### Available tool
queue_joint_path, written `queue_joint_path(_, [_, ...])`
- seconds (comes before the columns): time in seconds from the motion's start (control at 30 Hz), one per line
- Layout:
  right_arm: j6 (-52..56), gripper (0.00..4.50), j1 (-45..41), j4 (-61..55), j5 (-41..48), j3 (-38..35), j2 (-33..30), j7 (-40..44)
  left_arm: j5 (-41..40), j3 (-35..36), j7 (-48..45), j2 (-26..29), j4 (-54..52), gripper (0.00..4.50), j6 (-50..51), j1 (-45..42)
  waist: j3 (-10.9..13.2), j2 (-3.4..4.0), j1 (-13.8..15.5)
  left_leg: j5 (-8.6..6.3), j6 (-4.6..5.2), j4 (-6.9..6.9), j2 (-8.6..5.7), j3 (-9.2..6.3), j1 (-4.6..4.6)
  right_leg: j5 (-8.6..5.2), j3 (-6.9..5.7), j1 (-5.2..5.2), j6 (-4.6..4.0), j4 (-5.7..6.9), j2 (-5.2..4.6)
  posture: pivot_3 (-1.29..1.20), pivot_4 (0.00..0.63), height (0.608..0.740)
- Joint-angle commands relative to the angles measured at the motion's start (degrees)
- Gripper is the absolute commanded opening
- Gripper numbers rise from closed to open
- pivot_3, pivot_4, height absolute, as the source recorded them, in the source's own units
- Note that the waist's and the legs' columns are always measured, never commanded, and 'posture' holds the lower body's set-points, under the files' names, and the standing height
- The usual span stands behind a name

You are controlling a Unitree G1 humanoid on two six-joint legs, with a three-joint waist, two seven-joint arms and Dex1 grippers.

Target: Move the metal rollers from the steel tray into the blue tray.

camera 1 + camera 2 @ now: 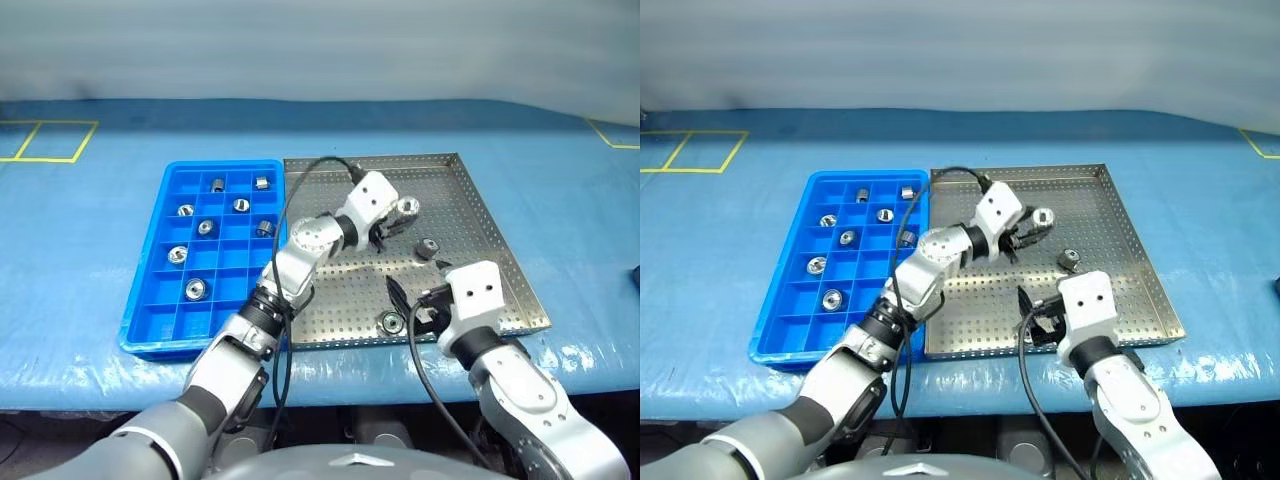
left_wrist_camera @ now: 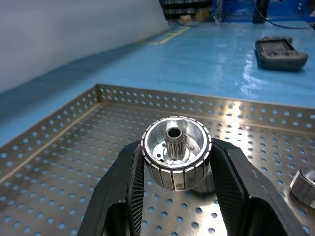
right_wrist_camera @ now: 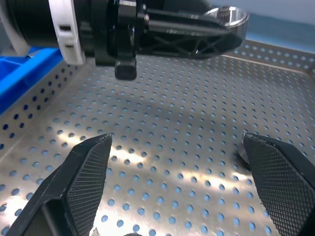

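Left eye view: blue tarp (image 1: 90,260) covers the table, yellow tape (image 1: 45,140) on it.

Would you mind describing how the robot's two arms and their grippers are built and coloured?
Both arms have rounded silver-grey segments with black joints, and a white boxy housing at each wrist. A black cable loops along each arm. The left gripper and right gripper each carry two black fingers with finely ribbed inner pads.

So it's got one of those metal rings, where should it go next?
Probably sideways toward the blue tray. The left gripper is shut on a roller, lifted above the steel tray, and several blue compartments look free.
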Motion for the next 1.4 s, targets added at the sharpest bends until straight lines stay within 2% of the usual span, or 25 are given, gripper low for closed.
queue_joint_path(0.03, [0.2, 4.5, -4.3, 1.9, 0.6, 1.1, -1.5, 3.9, -2.3, 2.9, -1.0, 4.0, -11.2, 1.69, 4.8, 1.6, 0.0, 0.0, 0.2, 0.0, 0.0, -0.01, 0.0, 0.0, 0.02, 0.02, 0.0, 0.0, -0.03, 0.01, 0.01, 0.07, 0.15, 0.74])
queue_joint_path(0.23, [-1.0, 4.5, -12.9, 7.7, 0.7, 4.6, -3.8, 11.1, -1.9, 6.7, 1.4, 13.0, -27.2, 1.69, 11.1, 8.3, 0.0, -0.02, 2.2, 0.01, -0.03, -0.06, -0.01, -0.09, 0.02, 0.04, -0.05, 0.01, -0.09, 0.01, 0.0, 0.19, 0.15, 0.74])
queue_joint_path(0.5, [-6.7, 4.5, -23.2, 17.6, 0.1, 13.2, -4.5, 23.9, -1.1, 15.6, 8.1, 21.8, -46.0, 1.69, 22.1, 24.2, 0.0, -0.04, 5.2, 0.02, -0.05, -0.08, -0.01, -0.19, 0.02, 0.03, -0.16, 0.05, -0.13, -0.02, -0.03, 0.32, 0.15, 0.74])
queue_joint_path(0.7, [-9.9, 4.5, -27.5, 23.2, -1.3, 16.7, -3.4, 28.8, -0.9, 21.4, 13.3, 22.7, -54.0, 1.69, 26.6, 36.4, 0.0, -0.06, 7.9, 0.04, -0.08, -0.07, -0.02, -0.27, 0.01, 0.01, -0.25, 0.07, -0.16, -0.01, -0.06, 0.38, 0.15, 0.74])
queue_joint_path(0.83, [-11.3, 4.5, -29.6, 25.2, -2.0, 18.5, -2.4, 31.2, -0.3, 22.6, 15.7, 22.7, -57.8, 1.69, 28.3, 42.6, 0.0, -0.07, 10.0, 0.07, -0.13, -0.08, -0.02, -0.39, 0.0, -0.02, -0.35, 0.07, -0.22, 0.0, -0.08, 0.42, 0.15, 0.74])
queue_joint_path(1.07, [-12.0, 4.5, -30.5, 26.3, -2.7, 19.6, -1.0, 33.6, -0.4, 22.8, 18.5, 22.1, -60.9, 1.69, 30.0, 49.6, 0.0, -0.06, 13.6, 0.1, -0.19, -0.09, -0.02, -0.53, -0.02, -0.2, -0.52, 0.09, -0.53, 0.0, -0.1, 0.45, 0.15, 0.74])
queue_joint_path(1.4, [-11.4, 4.5, -29.7, 25.4, -3.1, 19.6, -0.2, 33.8, -2.4, 21.2, 19.3, 20.7, -62.5, 1.69, 32.3, 53.1, 0.0, -0.05, 18.0, 0.09, -0.22, -0.16, -0.01, -0.53, -0.02, -0.26, -0.58, 0.03, -0.63, -0.02, -0.1, 0.45, 0.15, 0.74])
